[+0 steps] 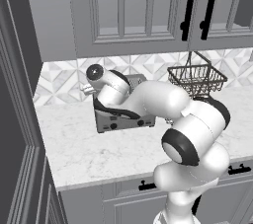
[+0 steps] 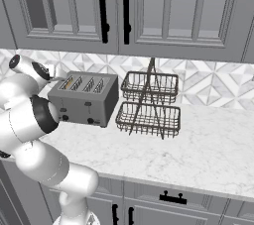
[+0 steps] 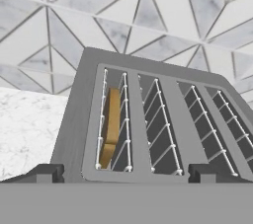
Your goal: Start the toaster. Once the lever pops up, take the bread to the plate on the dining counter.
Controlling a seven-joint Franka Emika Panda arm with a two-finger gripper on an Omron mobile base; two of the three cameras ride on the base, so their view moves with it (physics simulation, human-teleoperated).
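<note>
Claw fingertips stand spread wide apart, holding nothing, just above the front edge of the toaster, looking down into its slots. Bread sits sunk in the leftmost slot as the hand view shows it, only its golden edge showing between the wires. Toaster stands on the marble tabletop against the tiled wall, just beside a two-tier wire basket, under grey cabinets.
</note>
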